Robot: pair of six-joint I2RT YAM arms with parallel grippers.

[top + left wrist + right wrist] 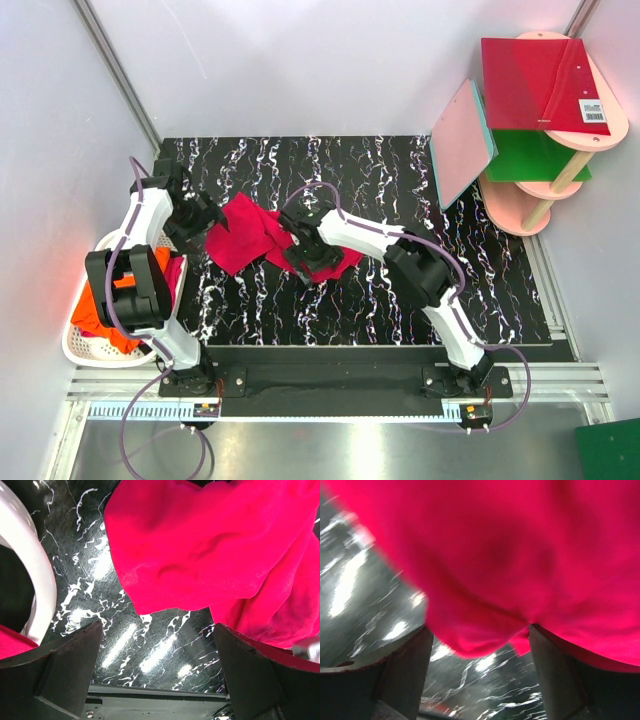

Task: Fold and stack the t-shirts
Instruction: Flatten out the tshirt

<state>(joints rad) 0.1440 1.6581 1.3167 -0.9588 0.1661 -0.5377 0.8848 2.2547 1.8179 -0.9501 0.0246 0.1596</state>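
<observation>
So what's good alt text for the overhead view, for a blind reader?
A crumpled crimson t-shirt lies on a black marbled table, the left gripper at its left edge and the right gripper over its middle. A white basket holding orange cloth sits at the far left.

Left arm [140, 230] sits folded by the tabletop's [400, 170] left edge, left gripper [205, 222] pointing inward, jaws wide apart. Right arm [400, 250] stretches leftward to the middle, right gripper [300, 255] angled down, fingers spread.
</observation>
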